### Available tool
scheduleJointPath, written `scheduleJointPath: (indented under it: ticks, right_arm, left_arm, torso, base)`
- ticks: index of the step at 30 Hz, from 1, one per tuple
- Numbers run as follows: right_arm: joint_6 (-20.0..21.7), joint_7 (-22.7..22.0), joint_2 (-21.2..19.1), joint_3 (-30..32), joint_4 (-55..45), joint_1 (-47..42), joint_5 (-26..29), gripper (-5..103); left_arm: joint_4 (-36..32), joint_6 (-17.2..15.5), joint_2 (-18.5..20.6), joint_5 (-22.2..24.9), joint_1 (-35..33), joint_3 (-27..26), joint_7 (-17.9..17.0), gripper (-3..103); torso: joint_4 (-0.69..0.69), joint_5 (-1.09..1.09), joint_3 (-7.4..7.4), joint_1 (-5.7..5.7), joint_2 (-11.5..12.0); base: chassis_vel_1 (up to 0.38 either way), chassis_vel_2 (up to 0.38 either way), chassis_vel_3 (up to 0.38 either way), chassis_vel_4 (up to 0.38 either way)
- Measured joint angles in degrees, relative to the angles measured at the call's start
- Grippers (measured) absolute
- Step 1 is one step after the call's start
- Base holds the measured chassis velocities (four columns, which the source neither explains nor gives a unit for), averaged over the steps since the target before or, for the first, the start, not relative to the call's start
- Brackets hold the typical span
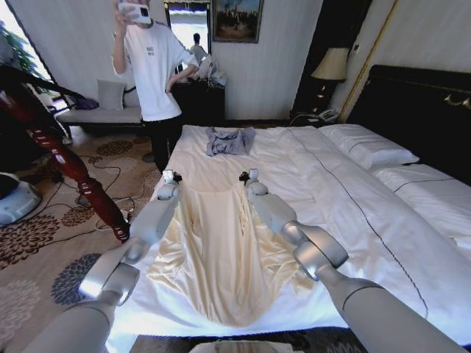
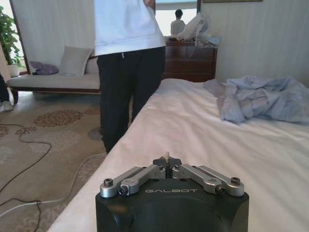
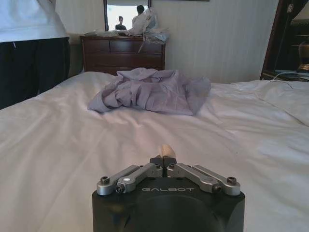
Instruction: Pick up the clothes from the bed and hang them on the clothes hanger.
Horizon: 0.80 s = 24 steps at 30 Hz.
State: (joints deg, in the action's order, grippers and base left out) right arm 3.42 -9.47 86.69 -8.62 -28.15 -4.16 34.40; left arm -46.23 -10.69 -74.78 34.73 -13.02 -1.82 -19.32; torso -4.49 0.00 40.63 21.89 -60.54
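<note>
Both grippers' fingers, left [image 1: 171,177] and right [image 1: 249,176], were pinched closed on the top edge of the thin cream long-sleeved shirt [image 1: 213,250], spread on the white-sheeted bed [image 1: 346,220]; a crumpled grey-blue garment [image 1: 229,140] lay beyond them.

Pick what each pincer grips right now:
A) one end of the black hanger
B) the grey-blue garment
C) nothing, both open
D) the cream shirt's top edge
D: the left pincer and right pincer are each shut on a pinch of the shirt, whose top edge stretches between them above the bed.
</note>
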Motion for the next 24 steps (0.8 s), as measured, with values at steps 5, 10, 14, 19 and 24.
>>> scheduleJointPath:
  ticks: [5, 10, 14, 19, 24]
  right_arm:
    - [1.73, 0.79, -3.45, -2.53, -5.64, -2.5, 1.76, 8]
    - [3.14, 0.98, -6.21, -4.59, -10.38, -4.27, 4.13, 24]
    - [4.37, 1.22, -8.5, -6.15, -14.16, -5.43, 5.61, 39]
    - [5.88, 1.41, -11.22, -7.71, -18.64, -6.76, 6.93, 56]
    - [10.45, 4.01, -16.21, -10.97, -24.39, -7.45, 7.98, 78]
  left_arm:
    - [-6.49, -2.81, 3.32, 4.17, -2.73, 1.13, -0.23, 2]
    - [-8.91, -3.96, 5.05, 4.65, -4.34, 1.96, -0.25, 23]
    - [-10.37, -4.95, 6.13, 4.88, -5.32, 2.08, -0.16, 34]
    - [-13.98, -6.06, 8.12, 6.39, -7.0, 2.26, -1.25, 56]
    - [-19.12, -7.29, 11.27, 7.95, -9.64, 2.75, -2.2, 72]
  torso:
    - [0.03, 0.01, 0.0, -0.01, 0.0]
    - [0.04, 0.0, 0.0, -0.02, 0.0]
    - [0.02, 0.0, 0.0, -0.01, 0.0]
    - [0.02, -0.01, 0.0, -0.02, 0.0]
    - [0.05, 0.0, 0.0, -0.01, 0.0]
  base:
    - [0.0, 0.0, 0.0, 0.0]
    - [0.0, 0.0, 0.0, 0.0]
    - [0.0, 0.0, 0.0, 0.0]
    - [0.0, 0.0, 0.0, 0.0]
    - [0.0, 0.0, 0.0, 0.0]
